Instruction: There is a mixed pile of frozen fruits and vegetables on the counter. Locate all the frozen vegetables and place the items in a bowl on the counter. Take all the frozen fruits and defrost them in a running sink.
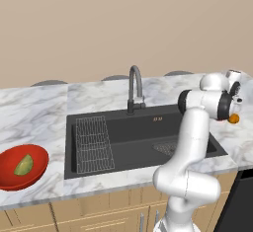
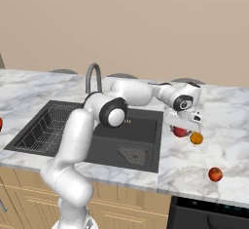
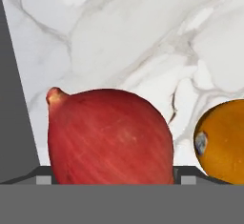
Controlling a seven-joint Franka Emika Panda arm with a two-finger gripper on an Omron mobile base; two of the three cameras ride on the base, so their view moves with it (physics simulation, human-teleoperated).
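A pinkish-red onion lay on the counter squarely between the jaws, its stem nub tipped to one side. The gripper sat low over it with jaws apart, one finger showing at each flank; whether the fingers touched its skin could not be told. This looked like the approach to a grasp, since the onion belongs in the bowl. An orange ball rested just outside one jaw, near the onion but apart.

The left base view alone showed the bowl holding a green wedge, left of the sink. The right base view alone showed a small red ball well apart from the gripper.
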